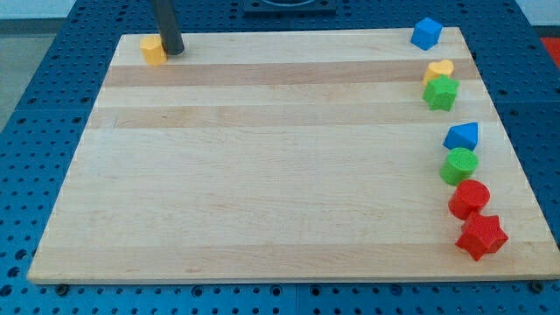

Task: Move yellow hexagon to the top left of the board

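The yellow hexagon (153,50) sits at the top left corner of the wooden board (262,175). My tip (173,52) is at the end of the dark rod, right beside the hexagon on its right side, touching or nearly touching it.
Along the board's right edge, from top to bottom: a blue cube (426,33), a yellow heart-like block (439,69), a green star (440,93), a blue triangle (463,136), a green round block (458,165), a red round block (469,199), a red star (480,236).
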Robot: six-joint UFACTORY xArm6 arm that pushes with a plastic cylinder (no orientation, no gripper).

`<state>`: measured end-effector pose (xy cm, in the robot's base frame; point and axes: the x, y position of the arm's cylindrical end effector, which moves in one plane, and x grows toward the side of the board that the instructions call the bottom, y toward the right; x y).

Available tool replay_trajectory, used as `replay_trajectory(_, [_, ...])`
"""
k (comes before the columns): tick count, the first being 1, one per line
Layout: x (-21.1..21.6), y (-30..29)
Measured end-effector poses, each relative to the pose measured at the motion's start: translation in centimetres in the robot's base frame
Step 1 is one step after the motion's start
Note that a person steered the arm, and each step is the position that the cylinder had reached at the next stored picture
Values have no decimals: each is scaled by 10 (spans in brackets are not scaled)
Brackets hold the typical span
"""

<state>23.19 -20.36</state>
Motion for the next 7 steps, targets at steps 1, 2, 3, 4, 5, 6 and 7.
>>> replay_trajectory(1, [4,0])
replay_trajectory(2, [18,4])
replay_trajectory(3, [34,1])
replay_trajectory(4, [54,-14])
replay_trajectory(5, [52,-33])
replay_trajectory(6, [33,-34])
replay_trajectory(7, [24,-34])
